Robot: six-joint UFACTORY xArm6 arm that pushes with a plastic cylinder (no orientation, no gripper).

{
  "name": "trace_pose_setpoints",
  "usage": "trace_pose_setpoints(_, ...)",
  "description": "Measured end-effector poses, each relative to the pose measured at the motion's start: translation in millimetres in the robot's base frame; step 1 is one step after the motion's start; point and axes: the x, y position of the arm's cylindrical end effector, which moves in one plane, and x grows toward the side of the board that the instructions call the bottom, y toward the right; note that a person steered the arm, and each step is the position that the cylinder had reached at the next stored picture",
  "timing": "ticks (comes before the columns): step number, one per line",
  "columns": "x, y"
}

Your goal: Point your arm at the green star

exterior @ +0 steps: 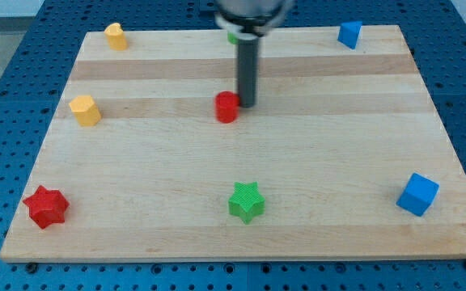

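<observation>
The green star (247, 201) lies near the view's bottom, at the middle of the wooden board (152, 162). My tip (247, 105) is well above it in the view, near the board's middle top, just to the right of a small red cylinder block (227, 107) and close to touching it. The dark rod rises from the tip to the view's top edge.
A red star (46, 207) lies at bottom left. A yellow block (85, 111) sits at left and another yellow block (116, 36) at top left. A blue cube (417, 195) is at bottom right, a blue block (349, 35) at top right. A green block (232, 36) peeks out behind the rod.
</observation>
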Motion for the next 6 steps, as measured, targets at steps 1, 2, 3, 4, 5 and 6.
trace_pose_setpoints(1,-4.1,17.6)
trace_pose_setpoints(2,-6.2,104.8)
trace_pose_setpoints(3,58.0,137.8)
trace_pose_setpoints(4,128.4,137.8)
trace_pose_setpoints(5,164.6,137.3)
trace_pose_setpoints(6,182.1,116.0)
